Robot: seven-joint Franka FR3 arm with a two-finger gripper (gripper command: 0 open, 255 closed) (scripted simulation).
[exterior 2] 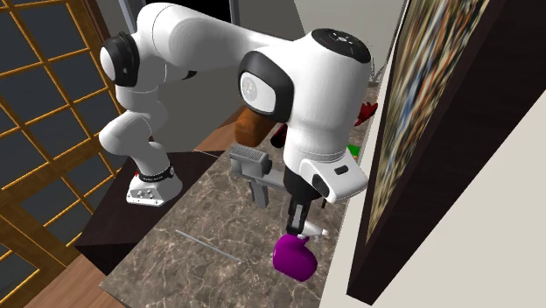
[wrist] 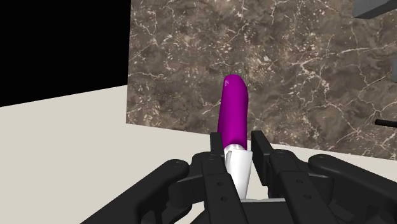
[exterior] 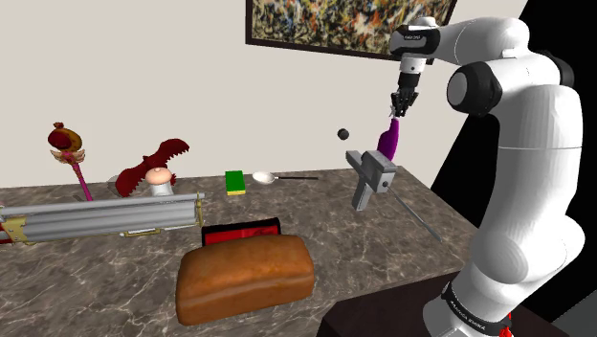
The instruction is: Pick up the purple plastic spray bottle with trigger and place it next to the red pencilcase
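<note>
Gripper (exterior: 400, 103) state in the shoulder view: fingers clamped on the top of the purple spray bottle (exterior: 389, 140), which hangs below it, above the far right end of the marble surface (exterior: 115, 258). A grey tool (exterior: 371, 177) stands just below the bottle. The red pencilcase (exterior: 241, 233) lies well apart, toward the view's left, just behind a brown loaf (exterior: 245, 277).

Second exterior view: the gripper (exterior 2: 297, 223) points down beside the framed painting (exterior 2: 429, 105). The bottle (exterior 2: 294, 255) hangs from it, purple body lowest.

Wrist view: both fingers (wrist: 216, 145) press the bottle's white neck. The purple body (wrist: 233, 111) extends away from the gripper (wrist: 238, 145) toward the surface (wrist: 305, 76).
</note>
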